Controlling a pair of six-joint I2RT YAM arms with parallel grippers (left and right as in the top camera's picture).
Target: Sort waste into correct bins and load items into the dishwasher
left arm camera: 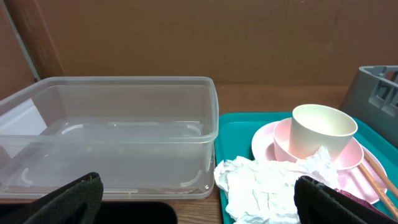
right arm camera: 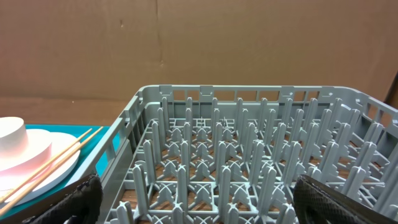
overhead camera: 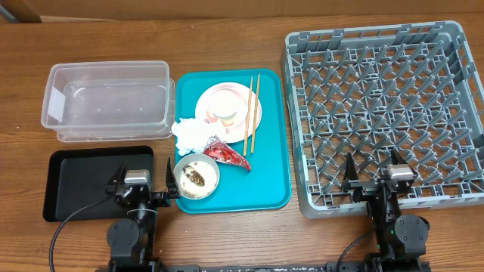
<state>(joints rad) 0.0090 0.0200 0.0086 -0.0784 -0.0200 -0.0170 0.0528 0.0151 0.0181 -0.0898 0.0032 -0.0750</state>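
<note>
Brown cardboard closes off the wooden tabletop (left arm camera: 273, 96) beyond the left fingers (left arm camera: 74, 202), which stand wide apart with nothing between them. Ahead of them sits the clear tub (left arm camera: 124, 124), empty, its long side facing them. Just inside the right-hand finger lies the crumpled napkin (left arm camera: 267, 186) on the teal tray (left arm camera: 233, 137). Beyond it the white cup (left arm camera: 322, 130) stands upright in the pink bowl (left arm camera: 292, 149) on the pink plate (left arm camera: 262, 142).

From the right wrist, the right fingers (right arm camera: 342, 202) are likewise spread and hold nothing. The dish rack (right arm camera: 249, 155) fills the space ahead of them, pegs upright and nothing loaded.

From overhead, the two chopsticks (overhead camera: 252, 113) lie side by side across the plate's right rim, their long axis running away from the arms, ahead and right of the left fingers. The grey bowl (overhead camera: 197, 177), holding the food scraps (overhead camera: 197, 179), sits just right of those fingers, with the red wrapper (overhead camera: 227, 153) beyond it. The black tray (overhead camera: 83, 181), empty, lies to their left.
</note>
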